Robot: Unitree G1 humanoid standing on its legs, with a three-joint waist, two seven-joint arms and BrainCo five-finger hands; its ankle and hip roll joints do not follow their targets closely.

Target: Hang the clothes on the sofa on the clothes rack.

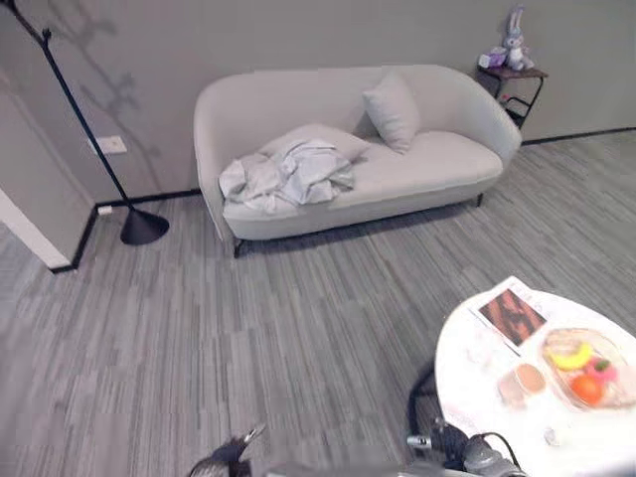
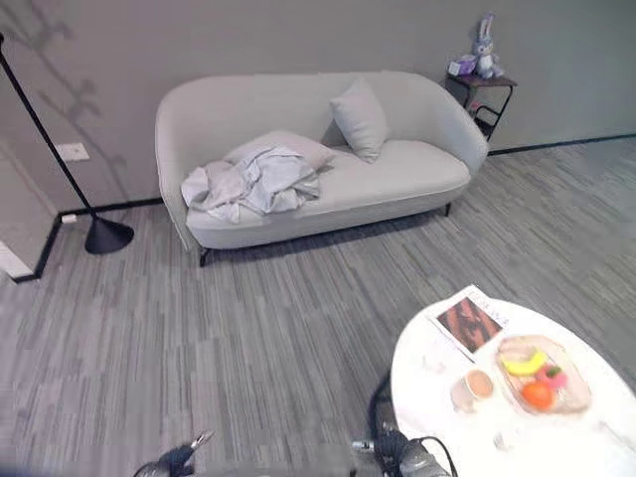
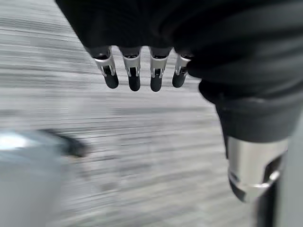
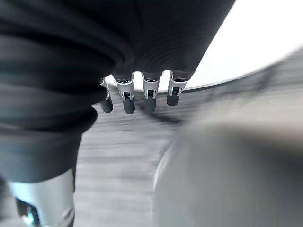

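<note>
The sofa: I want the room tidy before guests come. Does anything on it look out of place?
Yes. A pale grey garment lies crumpled in a loose heap on the left end of the sofa, partly over a flat cushion. The upright cushion looks in order.

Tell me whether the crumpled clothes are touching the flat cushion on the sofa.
Touching. The left eye view shows the clothes piled against and overlapping the flat cushion, with no gap.

No legible text, label, number or sign is present in any view; the magazine [image 2: 470,321] on the white table [image 2: 437,437] carries a cover picture, but its print is too small to read.
</note>
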